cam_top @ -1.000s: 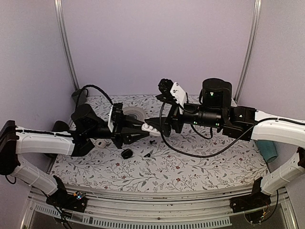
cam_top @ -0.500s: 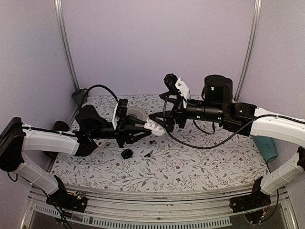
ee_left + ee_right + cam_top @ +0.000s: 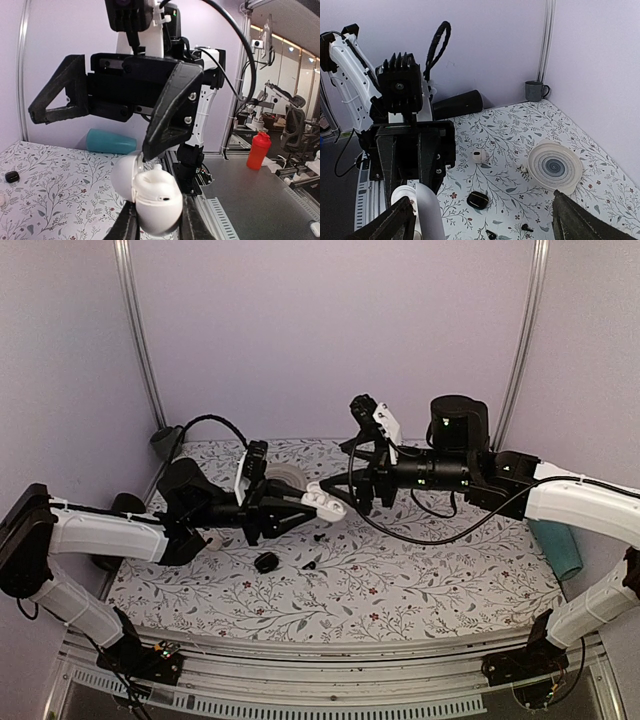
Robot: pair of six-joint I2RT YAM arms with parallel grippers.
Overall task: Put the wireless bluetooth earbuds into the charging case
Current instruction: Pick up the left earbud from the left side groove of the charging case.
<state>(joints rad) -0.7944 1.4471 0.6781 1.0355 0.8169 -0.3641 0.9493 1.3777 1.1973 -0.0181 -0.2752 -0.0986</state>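
Left gripper (image 3: pixel 308 504) is clamped on the charging case (image 3: pixel 330 503). The case is pinched by its lower body between both fingers (image 3: pixel 126 226) and is held in the air over the middle of the table (image 3: pixel 430 585), toward the far side. The lid is seen flipped open, on the left in the left wrist view. Whether anything is seated inside cannot be told.

Right gripper (image 3: pixel 347 490) is spread wide and nothing is held in it. It is pointed straight at the left gripper, tip to tip, at about the same height. One of its fingers (image 3: pixel 172 112) is placed just above the open lid; contact cannot be confirmed. The other finger is kept well apart from the case.

A small box-like thing is seen lying on the floral cloth, left of mid-table and near the left arm: white with a dark spot, well apart from the case. A tiny white piece (image 3: pixel 523 169) is seen just beside the near side of the plate (image 3: pixel 555 166); it is too small to be identified.

A black oval piece (image 3: pixel 266 562) is laid on the cloth nearer than the grippers, with small black bits (image 3: pixel 310 565) just to its right. A mug (image 3: pixel 165 440) is stood at the far left corner, a black cylinder (image 3: pixel 457 104) is laid by the left edge, and a teal cylinder (image 3: pixel 562 552) is laid at the right edge.
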